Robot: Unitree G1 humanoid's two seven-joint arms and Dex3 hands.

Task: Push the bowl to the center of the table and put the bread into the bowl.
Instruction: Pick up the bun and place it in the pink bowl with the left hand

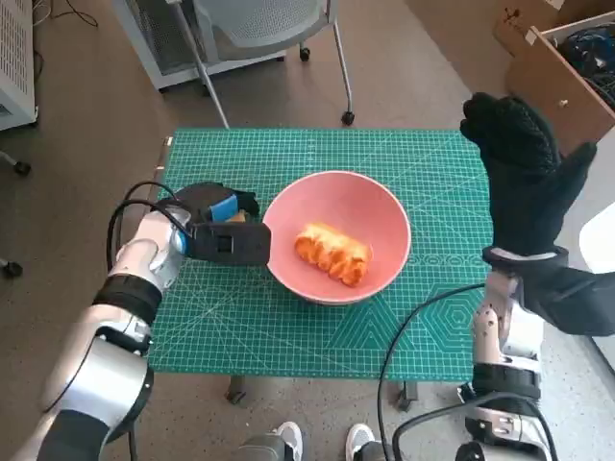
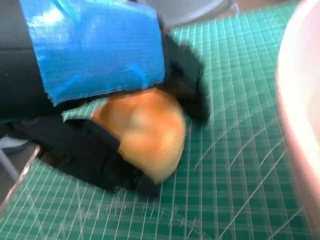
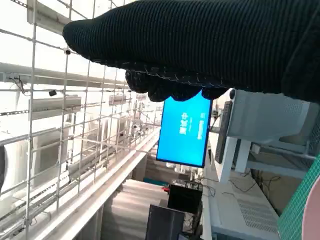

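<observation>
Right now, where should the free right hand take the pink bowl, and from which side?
Probably the right-side rim, approached from the right: the bowl stands upright with a flaring wall, the bread lies mid-bowl, and the left hand, holding a second roll, crowds the opposite side.

— What is the left hand (image 1: 223,230) doing?
— It is lying low at the left, its forearm reaching in from the near left corner, and its black fingers (image 2: 95,160) are curling around a golden roll (image 2: 145,132).
— And the right hand (image 1: 527,173)?
— It is standing raised at the right, forearm upright, the gloved fingers (image 1: 504,120) pointing to the far side and held close together, holding nothing.
</observation>
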